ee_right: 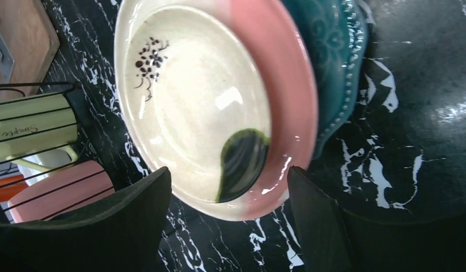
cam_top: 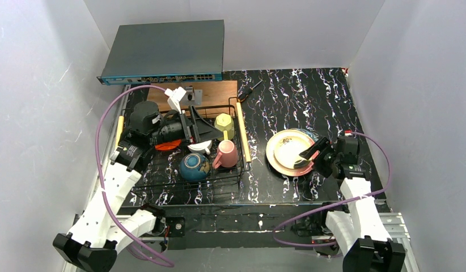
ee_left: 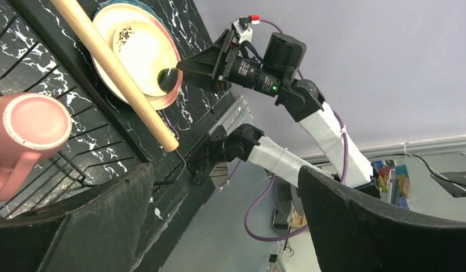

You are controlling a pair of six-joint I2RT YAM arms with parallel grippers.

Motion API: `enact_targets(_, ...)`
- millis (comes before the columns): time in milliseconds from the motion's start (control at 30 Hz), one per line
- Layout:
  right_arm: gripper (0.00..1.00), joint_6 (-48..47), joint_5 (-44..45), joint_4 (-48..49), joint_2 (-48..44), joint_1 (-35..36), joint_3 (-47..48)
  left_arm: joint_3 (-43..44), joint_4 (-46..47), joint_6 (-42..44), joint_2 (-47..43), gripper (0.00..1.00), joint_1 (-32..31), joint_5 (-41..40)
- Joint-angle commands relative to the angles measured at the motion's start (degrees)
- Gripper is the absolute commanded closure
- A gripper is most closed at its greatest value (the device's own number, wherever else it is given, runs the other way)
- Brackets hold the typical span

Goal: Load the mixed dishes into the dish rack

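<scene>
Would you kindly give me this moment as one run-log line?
left claw: open, over dish rack | right claw: open at plate stack rim | in rack: pink mug, yellow-green mug, white cup, bowl

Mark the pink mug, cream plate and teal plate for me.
pink mug [cam_top: 227, 153]: top view, on its outer side wall.
cream plate [ee_right: 185, 107]: right wrist view, on the bare middle of its face.
teal plate [ee_right: 334, 54]: right wrist view, on its exposed beaded rim.
</scene>
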Motion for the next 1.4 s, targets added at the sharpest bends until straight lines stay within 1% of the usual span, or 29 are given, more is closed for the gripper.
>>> enact_targets(0,0.22,0.19,-3.95,5.01,-2.21,-4.64,-3.11,-0.61,4.28,0.64,-0.89,0.02,-1.1,0.05)
enact_targets(33,0.23,0.45,-5.01,6.16,-2.43,-5.2,-3.84,-0.6,4.41,0.62,-0.76,0.02,-1.18,0.18)
enact_targets(233,0.4,2.78,-9.62,13.63,-0.97,-6.61,-7.15,-0.96,5.06,0.51,-0.22,0.02,-1.53,0.32)
enact_targets(300,0.44,2.81,-10.29,14.2,-0.2,-6.77,-7.16,-1.05,5.27,0.23,-0.09,0.02,-1.59,0.23)
enact_targets(367,0.47,2.16,-9.63,12.5,-0.23,-6.84,-5.95,-1.13,5.67,-0.17,0.28,0.02,-1.68,0.29)
enact_targets(433,0.47,0.95,-7.46,9.42,-1.15,-6.85,-4.3,-1.21,5.93,-0.36,0.6,0.02,-1.78,0.42)
enact_targets(467,0.44,0.27,-5.96,7.09,-1.83,-6.84,-3.15,-1.21,6.12,-0.41,0.81,0.02,-1.85,0.51)
enact_targets(533,0.36,-1.02,-3.73,4.87,-3.53,-6.86,-1.85,-1.39,6.65,-0.65,1.37,0.02,-1.97,0.62)
enact_targets(600,0.32,-2.0,-3.33,4.61,-4.87,-6.81,-1.29,-1.54,7.33,-0.99,1.83,0.02,-2.2,0.71)
enact_targets(667,0.31,-2.57,-4.33,5.78,-5.42,-6.86,-1.29,-1.54,7.99,-1.34,2.42,0.02,-2.52,0.72)
enact_targets(767,0.33,-2.96,-8.16,9.14,-3.62,-6.82,-1.63,-1.49,8.55,-1.66,3.08,0.02,-2.98,0.59)
enact_targets(833,0.37,-2.88,-9.62,10.15,-1.43,-6.83,-1.31,-1.43,8.63,-1.82,3.33,0.02,-3.27,0.57)
enact_targets(933,0.46,-3.12,-10.1,12.12,1.51,-6.81,-1.21,-1.4,8.61,-1.85,3.0,0.02,-3.56,0.5)
enact_targets(1067,0.5,-2.37,-10.37,15.64,4.87,-6.85,-2.02,-1.41,8.61,-2.0,2.87,0.02,-3.75,0.67)
enact_targets(1167,0.52,-2.14,-10.1,17.66,7.04,-6.81,-2.47,-1.12,8.6,-2.09,3.43,0.02,-3.96,0.87)
enact_targets(1367,0.53,-1.67,-9.67,21.08,10.21,-6.8,-3.54,-0.7,8.94,-2.05,4.57,0.02,-4.58,0.74)
